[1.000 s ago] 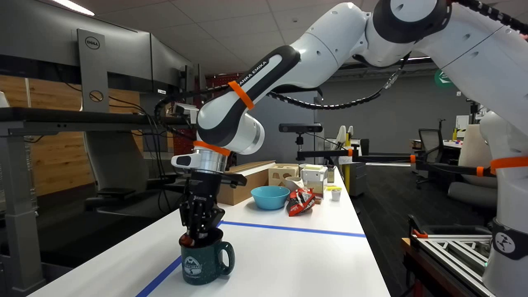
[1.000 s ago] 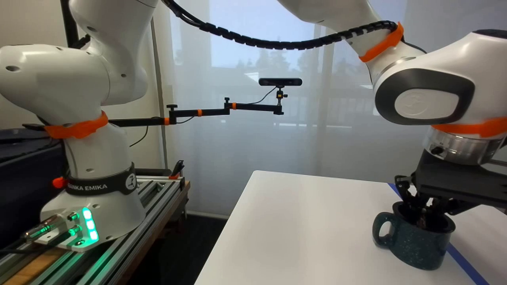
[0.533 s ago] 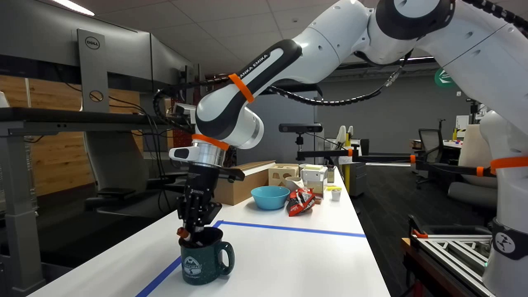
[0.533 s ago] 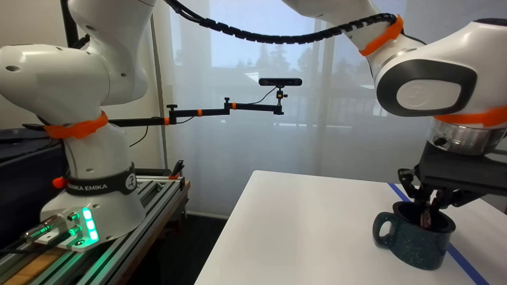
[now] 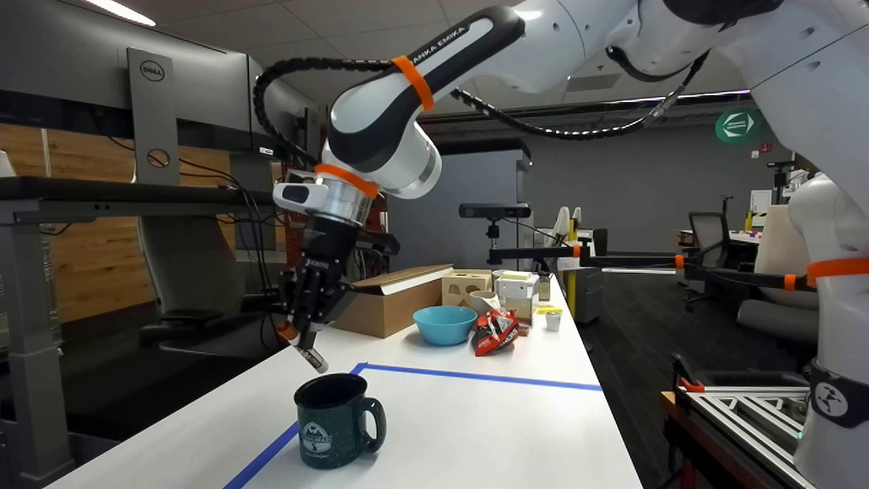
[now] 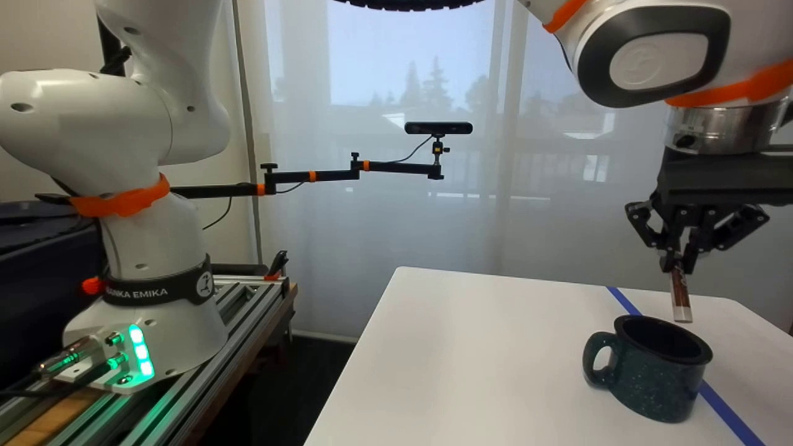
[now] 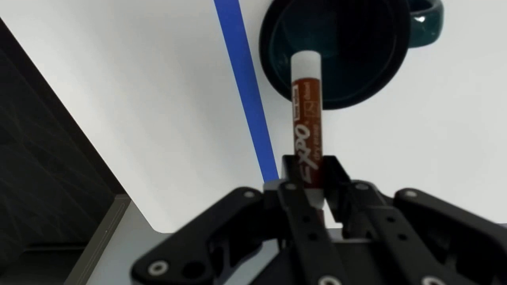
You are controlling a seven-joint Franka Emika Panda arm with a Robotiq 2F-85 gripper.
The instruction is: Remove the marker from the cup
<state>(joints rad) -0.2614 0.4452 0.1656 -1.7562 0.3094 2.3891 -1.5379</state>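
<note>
The dark green-blue cup [image 5: 334, 424] stands upright on the white table, with its loop handle and pale front print showing. It also shows in an exterior view [image 6: 660, 381], and its inside looks empty in the wrist view [image 7: 364, 47]. My gripper [image 6: 678, 263] is shut on the marker [image 6: 680, 296], a reddish-brown stick with a white end. The marker hangs tilted, its white end a little above the cup's rim. In the wrist view the fingers [image 7: 334, 174] press its sides near its capped end; part of the cap is hidden behind a finger.
Blue tape [image 5: 482, 377] runs across the table [image 5: 475, 435] and passes by the cup. Behind it stand a light blue bowl [image 5: 445, 324], a red bag [image 5: 495, 333], a cardboard box [image 5: 390, 309] and a wooden shape box [image 5: 465, 285]. The table's edge [image 7: 79, 126] shows in the wrist view.
My gripper has risen from inside the cup's mouth, lifting the marker up and out above the rim. The cup has stayed in place.
</note>
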